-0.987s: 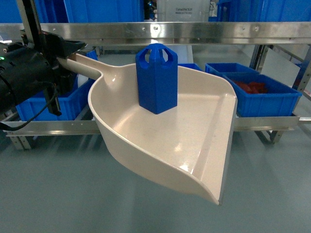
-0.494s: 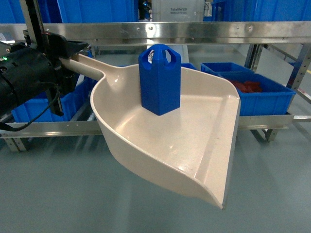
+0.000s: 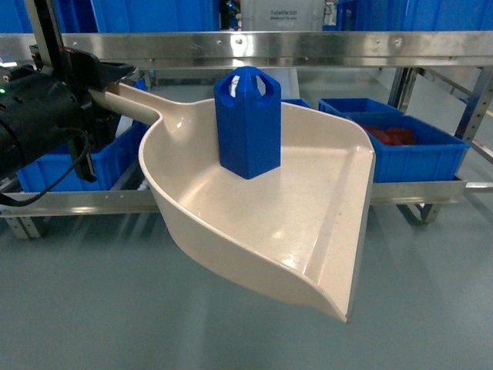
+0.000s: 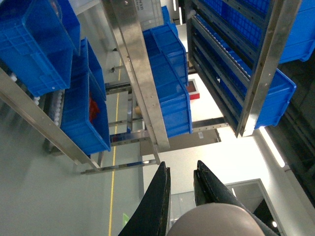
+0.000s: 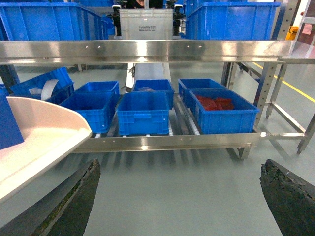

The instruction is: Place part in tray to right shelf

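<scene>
The blue hexagonal part [image 3: 248,123] stands upright in the back of the beige tray [image 3: 308,231], which hangs in the air in front of the right shelf [image 3: 308,48]. At the left, my left gripper [image 3: 115,85] is shut on the tray's long handle [image 3: 135,104]. In the left wrist view its fingers [image 4: 182,169] close on the handle's rounded end [image 4: 211,221]. My right gripper [image 5: 179,167] is wide open over bare floor with nothing between its fingers. The tray's rim [image 5: 39,132] and a sliver of the part [image 5: 9,128] show at that view's left edge.
The shelf's lower level carries several blue crates [image 5: 145,113], one holding red items [image 5: 216,104]. More crates [image 5: 231,19] and a grey box [image 5: 146,23] sit on the upper level. A steel rail [image 5: 172,142] runs along the lower front. Grey floor lies below the tray.
The tray with the part swayed slightly right and then back left. My left gripper has kept its hold on the handle.
</scene>
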You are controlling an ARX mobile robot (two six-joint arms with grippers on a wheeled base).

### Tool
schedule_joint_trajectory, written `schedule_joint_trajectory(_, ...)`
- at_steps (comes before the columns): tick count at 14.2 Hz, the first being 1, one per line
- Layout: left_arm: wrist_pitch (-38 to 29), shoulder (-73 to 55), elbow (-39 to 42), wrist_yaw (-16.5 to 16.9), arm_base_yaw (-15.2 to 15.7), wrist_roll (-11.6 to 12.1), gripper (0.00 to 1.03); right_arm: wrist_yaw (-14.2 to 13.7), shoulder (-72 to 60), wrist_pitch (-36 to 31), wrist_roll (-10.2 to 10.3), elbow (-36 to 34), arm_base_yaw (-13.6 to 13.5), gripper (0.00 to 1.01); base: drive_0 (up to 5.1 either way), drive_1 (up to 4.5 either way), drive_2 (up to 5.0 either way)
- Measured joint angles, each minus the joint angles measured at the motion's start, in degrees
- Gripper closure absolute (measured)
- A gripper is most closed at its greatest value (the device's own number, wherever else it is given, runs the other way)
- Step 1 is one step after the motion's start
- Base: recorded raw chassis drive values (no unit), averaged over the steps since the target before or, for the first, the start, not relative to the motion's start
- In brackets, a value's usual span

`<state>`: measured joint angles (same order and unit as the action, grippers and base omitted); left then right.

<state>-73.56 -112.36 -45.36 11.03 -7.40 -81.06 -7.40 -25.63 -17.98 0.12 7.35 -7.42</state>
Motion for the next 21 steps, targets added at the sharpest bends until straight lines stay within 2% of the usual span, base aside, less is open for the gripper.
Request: schedule_joint_trajectory(21, 0.44, -0.02, 0.0, 0.13, 0.0, 0.02, 0.91, -0.02, 0.0, 0.39, 0.02, -0.02, -0.02, 0.03, 0.0, 0.0, 0.0)
